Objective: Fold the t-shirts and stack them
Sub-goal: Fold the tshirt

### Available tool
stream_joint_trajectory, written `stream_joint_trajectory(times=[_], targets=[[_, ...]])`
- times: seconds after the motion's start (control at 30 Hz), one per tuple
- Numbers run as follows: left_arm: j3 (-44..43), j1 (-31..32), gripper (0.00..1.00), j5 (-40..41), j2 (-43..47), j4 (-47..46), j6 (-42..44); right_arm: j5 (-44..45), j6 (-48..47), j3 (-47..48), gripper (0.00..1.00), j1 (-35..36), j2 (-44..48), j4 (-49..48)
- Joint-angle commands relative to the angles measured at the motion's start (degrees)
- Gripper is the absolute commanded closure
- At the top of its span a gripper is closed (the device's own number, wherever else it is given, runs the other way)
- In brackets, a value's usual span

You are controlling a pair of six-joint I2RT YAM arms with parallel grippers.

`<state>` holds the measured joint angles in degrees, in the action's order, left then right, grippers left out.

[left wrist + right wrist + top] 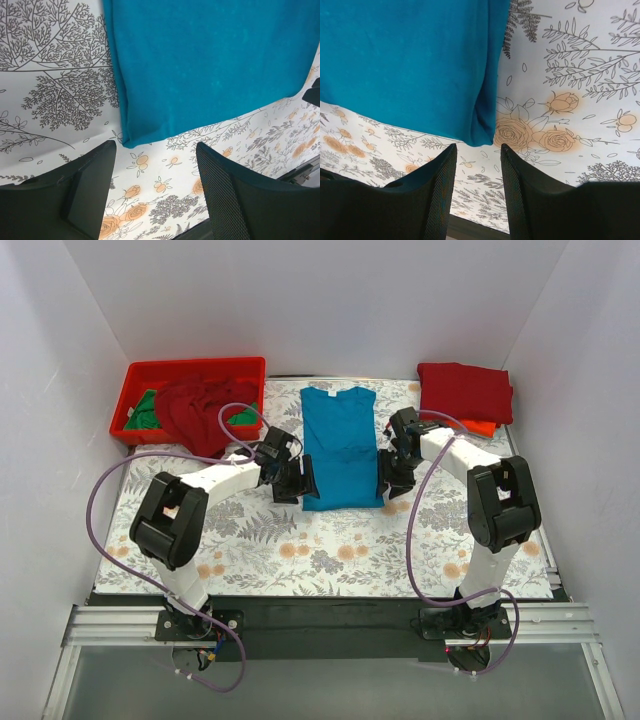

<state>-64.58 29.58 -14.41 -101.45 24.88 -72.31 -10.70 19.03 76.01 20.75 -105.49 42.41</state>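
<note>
A blue t-shirt point(340, 445) lies on the floral table, its sides folded in to a long strip with the collar at the far end. My left gripper point(298, 483) is open and empty just off the shirt's near left corner point(131, 140). My right gripper point(390, 480) is open and empty just off its near right corner point(482, 137). A folded dark red shirt point(465, 390) lies at the far right on something orange point(482, 427). In the wrist views the blue shirt point(210, 65) point(405, 60) fills the upper part.
A red bin point(192, 375) at the far left holds a crumpled dark red shirt point(195, 410) and a green one point(147, 412). White walls close in three sides. The black table edge point(320, 610) runs along the near side.
</note>
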Motion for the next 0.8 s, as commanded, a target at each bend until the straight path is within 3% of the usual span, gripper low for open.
stream_joint_trajectory(times=[0.0, 0.5, 0.77], targets=[[1.1, -0.4, 0.36, 0.4, 4.8, 0.4, -0.8, -1.4, 0.2, -1.7, 0.53, 0.2, 0.3, -2.1], [3.5, -0.8, 0.36, -0.4, 5.5, -0.4, -1.7, -1.2, 0.6, -5.2, 0.58, 0.5, -3.2, -4.4], [4.3, -0.9, 0.36, -0.4, 5.1, -0.5, -1.8, -0.9, 0.4, -5.1, 0.74, 0.5, -4.9, -6.5]])
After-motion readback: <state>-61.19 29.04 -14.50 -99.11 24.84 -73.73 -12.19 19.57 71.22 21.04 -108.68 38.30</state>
